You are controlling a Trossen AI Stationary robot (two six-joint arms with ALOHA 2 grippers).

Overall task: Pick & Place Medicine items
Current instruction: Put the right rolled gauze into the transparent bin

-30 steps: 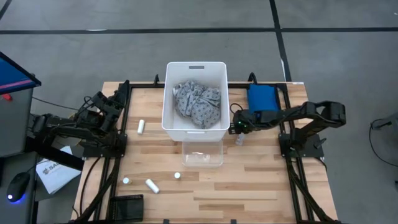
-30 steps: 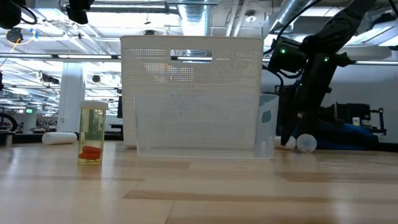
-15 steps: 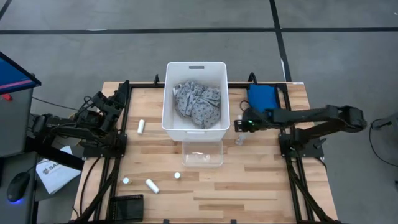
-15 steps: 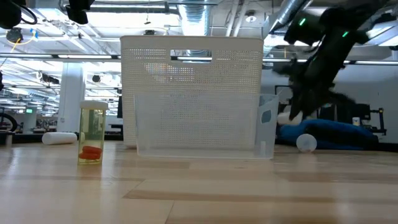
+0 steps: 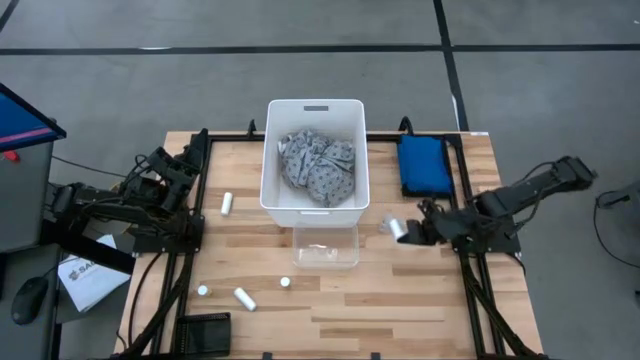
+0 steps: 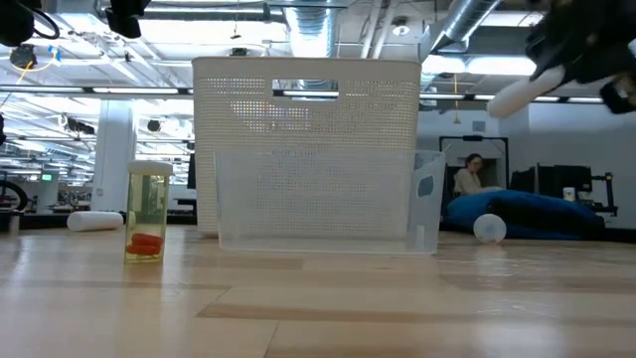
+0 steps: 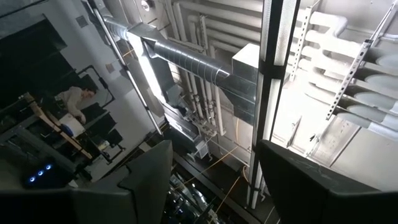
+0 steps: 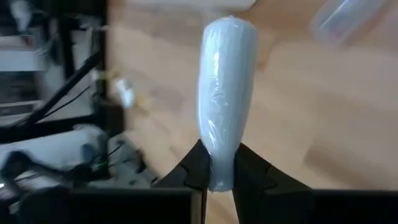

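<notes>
Swinging out from beside the white bin (image 5: 315,150) toward the lower right of the high view, the right gripper (image 5: 410,232) now rides clear of the table — fingers pinching a white cylinder (image 8: 225,93), one medicine item picked. Others lie lower left; the left gripper (image 5: 160,165) waits, jaws spread.

Right gripper (image 6: 586,50) cut off by low view's edge — left gripper out of sight; person (image 6: 467,174) behind table (image 6: 318,308) too small to detail.
</notes>
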